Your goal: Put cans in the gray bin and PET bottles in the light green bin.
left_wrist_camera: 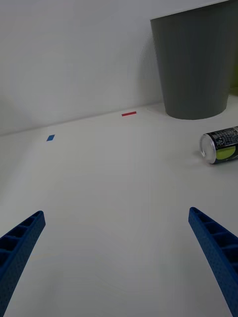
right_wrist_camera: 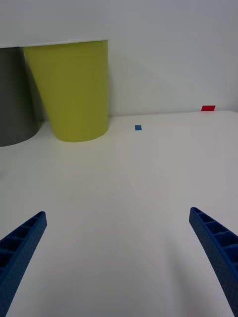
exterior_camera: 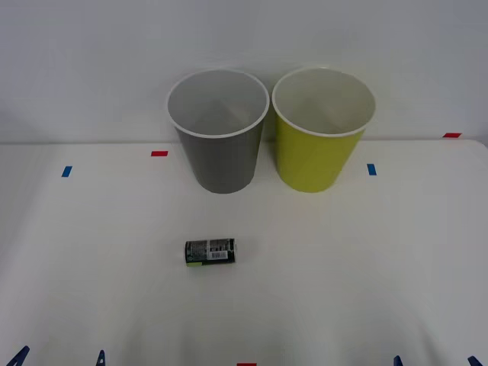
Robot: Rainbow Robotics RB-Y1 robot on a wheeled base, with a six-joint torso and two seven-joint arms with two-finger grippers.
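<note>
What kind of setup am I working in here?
Probably a lab sorting station: a bare white table marked with blue and red tape, a tall gray bin beside a lime-green bin.

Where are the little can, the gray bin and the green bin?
can [exterior_camera: 210,252], front view, its printed side.
gray bin [exterior_camera: 223,162], front view, outer wall.
light green bin [exterior_camera: 313,162], front view, outer wall.

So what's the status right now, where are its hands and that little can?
Left end effector and right end effector open, low at table's near edge. Can on its side before gray bin, untouched. Light green bin beside it. Nothing in the way.
</note>
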